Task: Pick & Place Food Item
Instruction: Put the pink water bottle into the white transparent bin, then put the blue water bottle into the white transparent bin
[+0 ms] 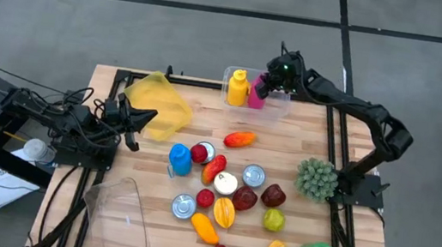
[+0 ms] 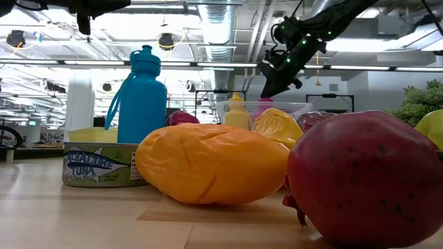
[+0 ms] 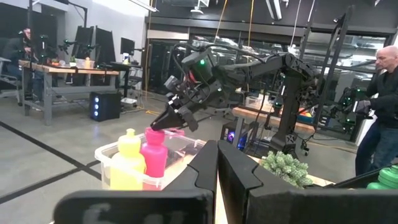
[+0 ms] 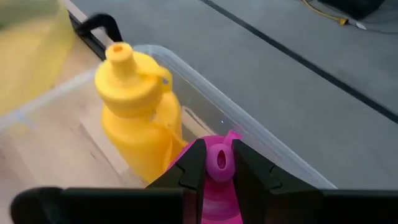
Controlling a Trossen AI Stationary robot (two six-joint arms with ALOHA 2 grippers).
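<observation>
The pink bottle (image 4: 217, 180) is pinched at its cap by the right gripper (image 4: 219, 163) inside the clear bin (image 1: 279, 107) at the table's far edge, beside the yellow bottle (image 4: 134, 106), presumably for setting down, while the left gripper (image 1: 142, 118), fingers pressed together, is parked near the left edge

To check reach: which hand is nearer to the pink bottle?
Right. The right hand is closed around the pink bottle in the clear bin; the left hand waits beside the yellow lid.
</observation>
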